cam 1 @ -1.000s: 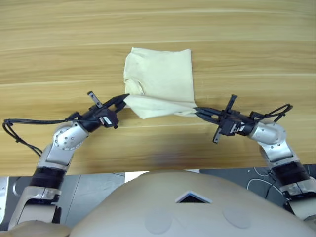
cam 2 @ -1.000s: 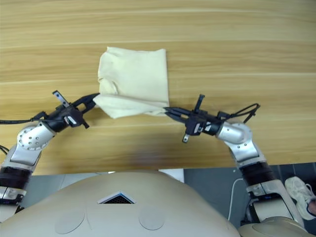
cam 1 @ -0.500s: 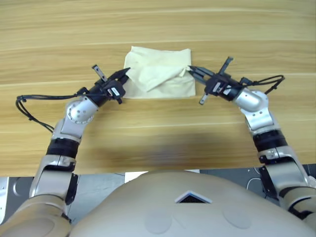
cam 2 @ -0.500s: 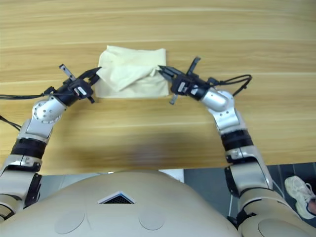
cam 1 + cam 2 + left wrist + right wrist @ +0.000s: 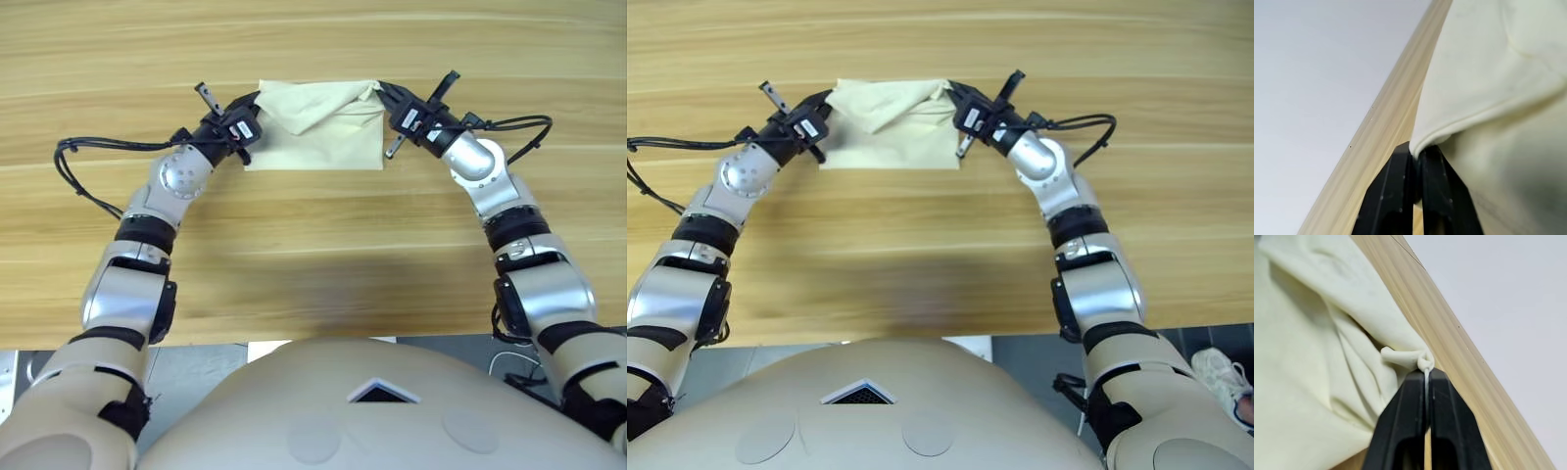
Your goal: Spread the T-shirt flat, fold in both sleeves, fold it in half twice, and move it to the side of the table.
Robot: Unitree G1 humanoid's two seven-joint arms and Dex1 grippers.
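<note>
Half-fold carried across: both end effectors now at the T-shirt's far corners.
The cream T-shirt (image 5: 313, 132) lies toward 12 o'clock on the wooden counter (image 5: 313, 255), a compact rectangle with a loose diagonal ridge on top. The left end effector (image 5: 255, 102) is clamped on the cloth at the shirt's 10 o'clock corner, and the right end effector (image 5: 382, 91) is pinched on a bunched bit of hem at its 2 o'clock corner. A second ago both held the near edge lifted toward 6 o'clock; since then they have swept it over the body to the far edge, halving the shirt's depth. This fold looks nearly done: what remains is probably lowering, letting go and smoothing the ridge.
</note>
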